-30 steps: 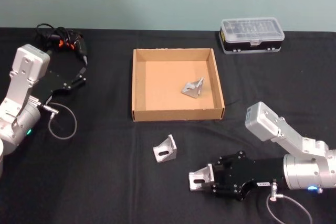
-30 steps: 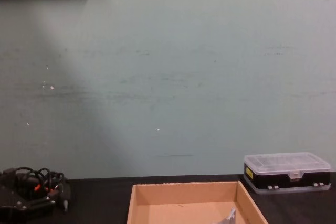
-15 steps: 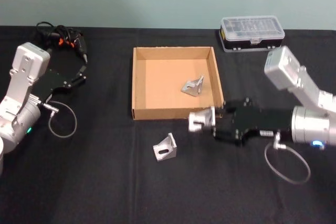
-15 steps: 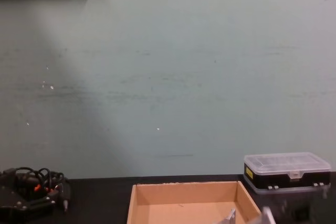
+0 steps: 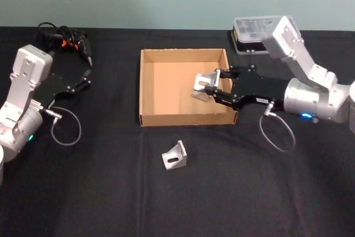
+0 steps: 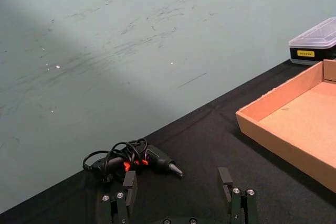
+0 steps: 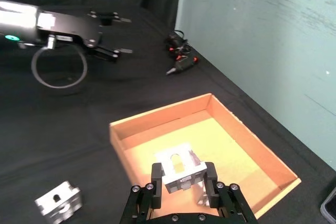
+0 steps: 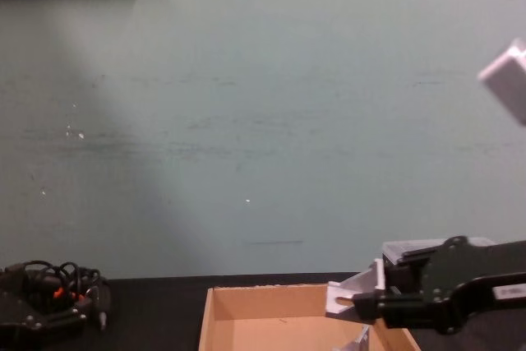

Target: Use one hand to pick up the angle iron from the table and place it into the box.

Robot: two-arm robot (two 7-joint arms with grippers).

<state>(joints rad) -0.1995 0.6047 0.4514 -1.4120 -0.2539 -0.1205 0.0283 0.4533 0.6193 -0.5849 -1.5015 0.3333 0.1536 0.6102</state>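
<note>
My right gripper [image 5: 211,86] is shut on a silver angle iron [image 5: 201,82] and holds it above the right part of the tan cardboard box [image 5: 145,90]. The right wrist view shows that angle iron [image 7: 180,164] clamped between the black fingers [image 7: 156,176], with the box floor [image 7: 226,145] beneath. A second angle iron [image 8: 361,339] lies in the box, partly hidden under the held one. Another angle iron [image 5: 175,156] lies on the black table [image 5: 111,187] in front of the box. My left gripper [image 5: 87,77] is parked open at the far left.
A clear-lidded black plastic case [image 5: 252,29] stands behind the box to the right. A black hot glue gun with coiled cable [image 5: 66,41] lies at the back left, near the left gripper [image 6: 177,182]. A cable loop [image 5: 65,129] hangs beside the left arm.
My right gripper has carried the angle iron from the table's front, up past the box's front wall, to above the box's right side. The left arm has stayed still.
</note>
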